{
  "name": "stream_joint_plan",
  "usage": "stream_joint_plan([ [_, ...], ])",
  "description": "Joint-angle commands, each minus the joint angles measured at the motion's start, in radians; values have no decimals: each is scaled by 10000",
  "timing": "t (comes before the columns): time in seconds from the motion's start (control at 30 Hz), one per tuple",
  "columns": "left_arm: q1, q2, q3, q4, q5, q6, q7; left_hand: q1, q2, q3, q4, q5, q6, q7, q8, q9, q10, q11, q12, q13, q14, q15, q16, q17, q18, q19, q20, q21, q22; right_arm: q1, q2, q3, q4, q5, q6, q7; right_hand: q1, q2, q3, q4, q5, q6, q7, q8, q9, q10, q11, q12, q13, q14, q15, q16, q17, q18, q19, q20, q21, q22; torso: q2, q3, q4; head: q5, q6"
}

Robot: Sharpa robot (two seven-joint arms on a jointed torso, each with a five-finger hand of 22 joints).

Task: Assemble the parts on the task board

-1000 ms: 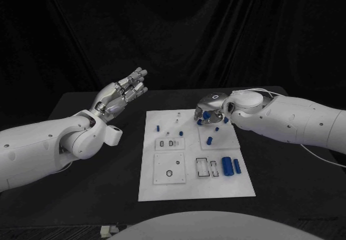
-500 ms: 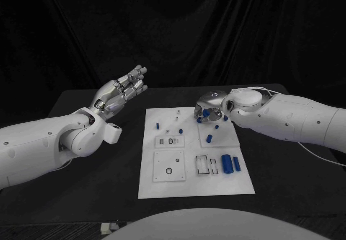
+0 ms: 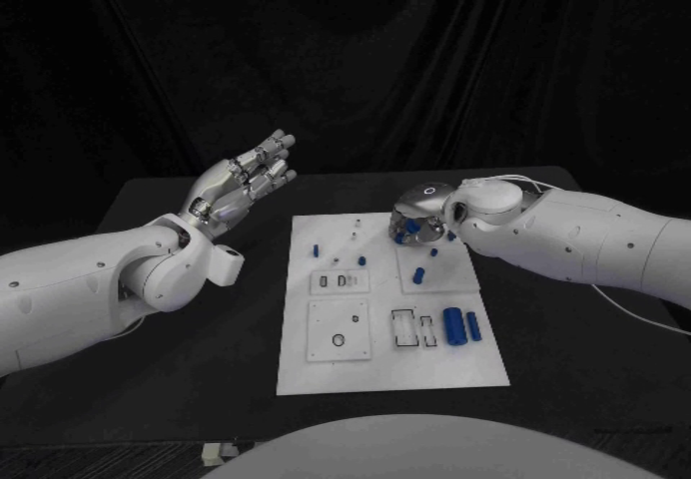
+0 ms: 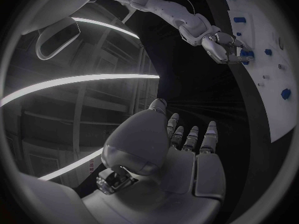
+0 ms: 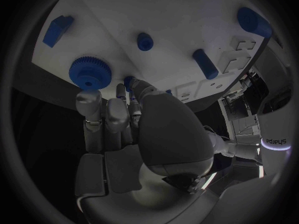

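The white task board (image 3: 386,367) lies in the middle of the black table. My right hand (image 3: 417,220) is curled down over its far right corner. In the right wrist view the thumb and a fingertip of that hand (image 5: 134,129) close round a small blue part (image 5: 129,81), right beside a blue gear (image 5: 90,73). My left hand (image 3: 248,178) is raised off the table left of the board, fingers straight and apart, holding nothing. Two blue cylinders (image 3: 461,327) lie at the board's right edge, and short blue pegs (image 3: 417,277) stand near the middle.
Near the fingers, the board (image 5: 187,15) carries a blue peg (image 5: 144,41), a blue cylinder (image 5: 204,63), a blue block (image 5: 58,30) and a thick blue cylinder (image 5: 254,22). White inset plates with cut-outs (image 3: 340,334) sit on the board's near half.
The right hand has shifted very slightly over the board's far right corner. The left arm has not moved.
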Motion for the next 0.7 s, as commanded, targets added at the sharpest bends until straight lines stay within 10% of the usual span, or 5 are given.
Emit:
stream_joint_plan([
  [0.03,-21,4,11,5,5,141,599,135,-8,85,0,42,49,41,1,7,1,54,-8,4,6,70,32,10,190,12,44,58,11,-35,-2,6,-15,-89,-221,75,128,39,67,-40,85,134,5,70,107,144,-21,84,44,51,-25,58,22,-174,102,-23,78,92,4,1,6,9,1],
  [0.3,-31,-14,11,-9,5,184,593,157,-6,110,-6,47,80,56,5,10,6,69,-6,5,12,82,33,11,190,21,55,64,12,-9,-77,6,177,-89,-440,70,82,59,77,-69,91,358,125,208,345,354,-59,202,109,88,-57,95,56,-193,158,-54,160,237,2,0,2,61,1],
  [0.7,-34,-94,10,-11,5,191,533,178,-5,136,-12,49,126,74,13,16,11,83,-5,6,18,92,35,12,190,33,66,73,15,625,236,7,289,-90,-705,137,97,95,115,-115,68,534,205,314,555,613,-122,284,150,160,-111,166,163,-232,278,-101,307,464,-14,-12,8,187,1],
])
